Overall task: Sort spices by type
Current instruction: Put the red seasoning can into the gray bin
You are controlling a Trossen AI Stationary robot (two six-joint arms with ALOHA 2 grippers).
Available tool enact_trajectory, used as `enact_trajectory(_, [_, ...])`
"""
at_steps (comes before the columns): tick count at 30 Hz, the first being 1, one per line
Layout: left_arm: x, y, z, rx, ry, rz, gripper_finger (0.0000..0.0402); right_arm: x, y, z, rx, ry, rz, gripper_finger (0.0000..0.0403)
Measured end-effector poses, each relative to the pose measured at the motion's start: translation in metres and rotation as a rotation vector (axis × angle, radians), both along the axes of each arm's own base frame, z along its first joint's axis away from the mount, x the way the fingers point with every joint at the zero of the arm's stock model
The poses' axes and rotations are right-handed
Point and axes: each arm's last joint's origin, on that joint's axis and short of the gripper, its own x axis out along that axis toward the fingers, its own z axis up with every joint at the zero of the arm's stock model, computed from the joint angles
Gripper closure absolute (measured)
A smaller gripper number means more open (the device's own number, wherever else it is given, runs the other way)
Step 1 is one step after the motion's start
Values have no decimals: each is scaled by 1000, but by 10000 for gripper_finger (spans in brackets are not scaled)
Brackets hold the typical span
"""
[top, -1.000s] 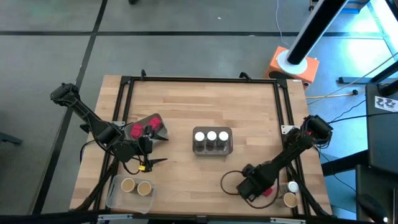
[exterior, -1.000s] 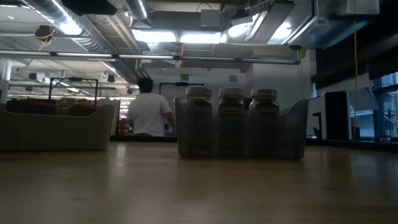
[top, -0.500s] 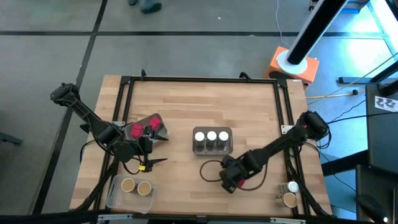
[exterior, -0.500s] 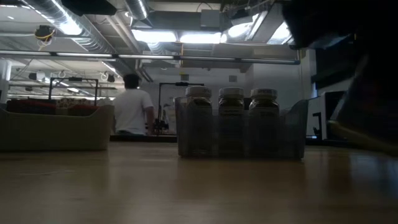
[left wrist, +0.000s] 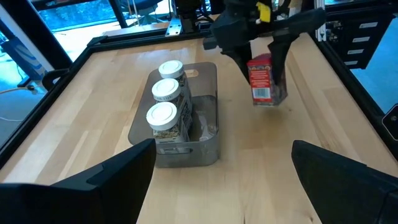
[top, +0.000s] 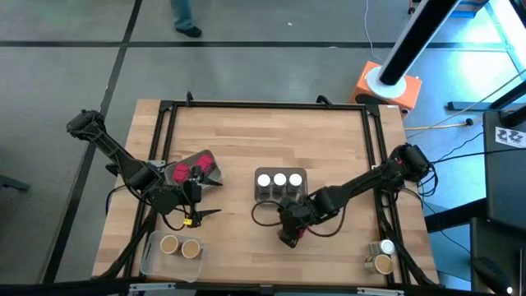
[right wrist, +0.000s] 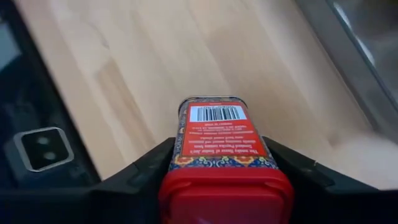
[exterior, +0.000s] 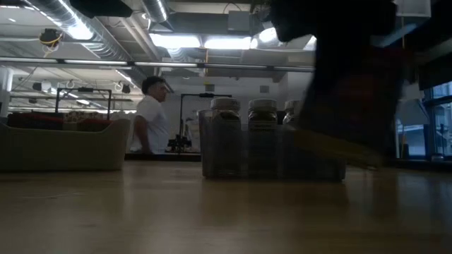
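Right hand (top: 287, 236) reaches low across the surface (top: 329, 148), clamping a red spice tin (left wrist: 263, 79) just beside the white-lidded jars (top: 279, 180); barcode shows, its text unreadable; left hand (top: 200, 196) gapes empty

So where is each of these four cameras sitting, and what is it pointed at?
High view: above the table, looking straight down; both arms show, the right gripper holding a red spice box in front of the tray of white-lidded jars.
Low view: table-top height, looking across at that tray; the right arm blurs past.
Left wrist view: on the left arm, facing the tray and the right gripper with the red spice box; its own open fingers show below.
Right wrist view: on the right arm, looking along the held box.
Both wrist views share the box.
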Motion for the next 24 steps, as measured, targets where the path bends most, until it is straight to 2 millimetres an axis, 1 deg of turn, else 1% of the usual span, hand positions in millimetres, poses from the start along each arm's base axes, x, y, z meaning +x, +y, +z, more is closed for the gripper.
enact_trajectory(4, [0, 0, 0, 0, 0, 0, 43, 9, -3, 4, 0, -92, 40, 186])
enact_trajectory(6, [0, 0, 0, 0, 0, 0, 43, 11, -6, 4, -7, -103, 48, 193])
enact_trajectory(12, [0, 0, 0, 0, 0, 0, 43, 15, -16, 4, -41, -121, 70, 193])
enact_trajectory(18, [0, 0, 0, 1, 0, 0, 43, 23, -14, 9, -49, -228, 149, 187])
enact_trajectory(24, [0, 0, 0, -1, -2, 0, 43, 24, -13, 10, -67, -257, 226, 193])
